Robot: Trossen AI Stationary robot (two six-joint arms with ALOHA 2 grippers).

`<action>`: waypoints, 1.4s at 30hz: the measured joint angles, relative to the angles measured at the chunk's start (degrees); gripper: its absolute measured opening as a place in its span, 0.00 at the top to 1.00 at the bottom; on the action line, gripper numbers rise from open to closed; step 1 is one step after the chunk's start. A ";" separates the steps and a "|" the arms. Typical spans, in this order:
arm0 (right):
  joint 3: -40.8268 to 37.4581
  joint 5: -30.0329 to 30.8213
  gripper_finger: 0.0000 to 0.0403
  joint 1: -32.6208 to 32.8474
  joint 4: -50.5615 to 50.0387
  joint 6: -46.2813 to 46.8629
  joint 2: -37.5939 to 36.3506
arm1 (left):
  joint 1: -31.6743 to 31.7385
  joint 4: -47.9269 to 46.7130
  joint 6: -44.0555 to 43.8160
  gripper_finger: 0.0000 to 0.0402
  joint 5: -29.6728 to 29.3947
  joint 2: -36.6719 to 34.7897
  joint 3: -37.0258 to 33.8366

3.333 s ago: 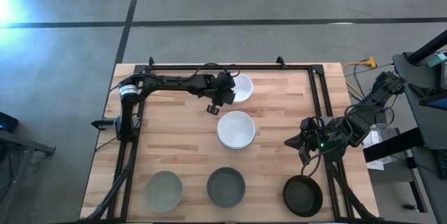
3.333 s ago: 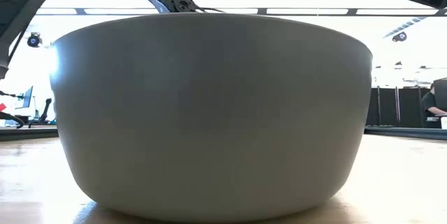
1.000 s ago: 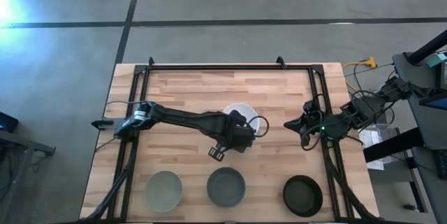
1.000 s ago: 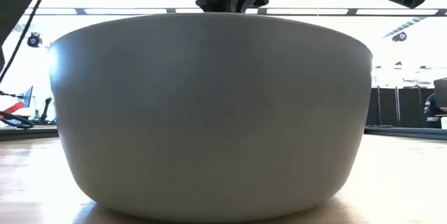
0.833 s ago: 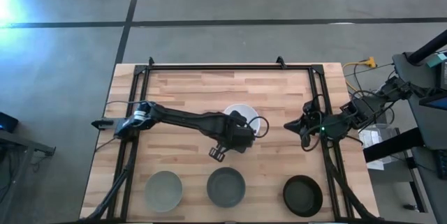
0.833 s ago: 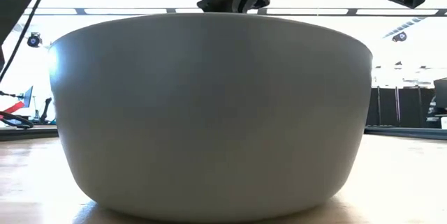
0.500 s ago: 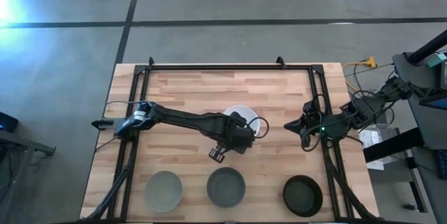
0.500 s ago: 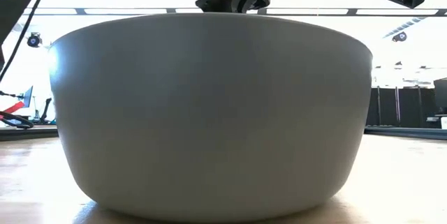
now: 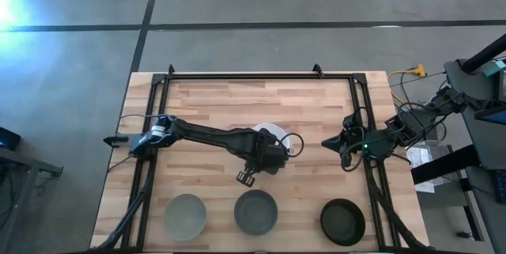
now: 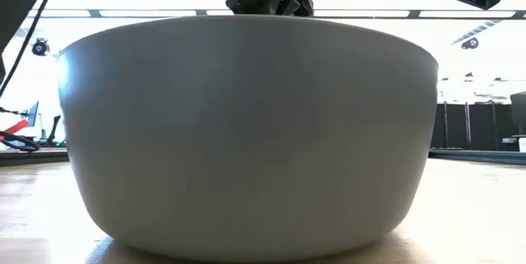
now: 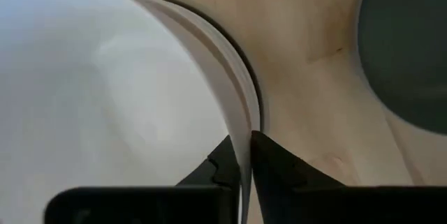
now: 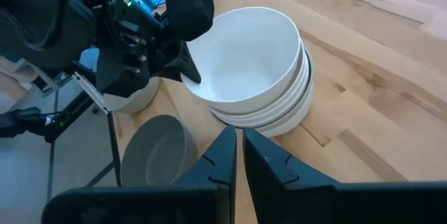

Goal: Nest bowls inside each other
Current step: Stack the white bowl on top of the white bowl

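A stack of glossy white bowls (image 9: 274, 134) stands at the table's middle. On top of it is one more white bowl (image 12: 244, 49), tilted, with my left gripper (image 11: 244, 144) shut on its rim. In the right wrist view that gripper (image 12: 188, 70) is on the bowl's raised side. In the near row are a beige-grey bowl (image 9: 185, 214), a matte grey bowl (image 9: 255, 211) and a black bowl (image 9: 342, 221). My right gripper (image 12: 239, 137) hangs shut and empty to the right of the stack (image 9: 328, 159). The grey bowl (image 10: 246, 132) fills the low view. My left gripper pinches the top white bowl's rim (image 11: 246, 123), one finger (image 11: 222, 168) inside the bowl and one (image 11: 274, 168) outside. It comes slanting down from the table's left side. The bowl is tilted: the held side is raised, and the far side (image 12: 297, 56) sits in the stack.
A dark metal frame (image 9: 261, 74) runs along the table's far edge and down both sides. Cables lie by the right arm's base (image 9: 411, 76). Bare wood lies between the stack and the near row, and across the far half of the table.
In the last second my left gripper has kept its hold on the white bowl over the stack and has edged only slightly toward the near side. In the seconds before that, it carried this bowl from the far side of the table to the stack.
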 joint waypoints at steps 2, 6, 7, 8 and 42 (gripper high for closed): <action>0.00 -0.16 0.94 0.00 0.02 0.02 0.04 | -0.02 0.05 0.02 0.92 -0.02 0.00 0.00; 0.00 -0.36 0.94 0.00 0.00 0.02 0.02 | -0.03 0.03 0.01 0.83 0.38 -0.02 0.00; 0.00 -0.36 0.94 0.00 0.02 0.01 0.02 | -0.04 0.01 0.01 0.80 0.53 -0.07 0.00; 0.00 -0.36 0.94 0.00 0.02 0.02 0.03 | -0.06 -0.05 0.01 0.78 0.59 -0.23 0.03; 0.00 -0.34 0.94 -0.02 -0.01 1.01 0.50 | -5.81 13.16 -13.51 1.00 -18.75 -7.36 -15.40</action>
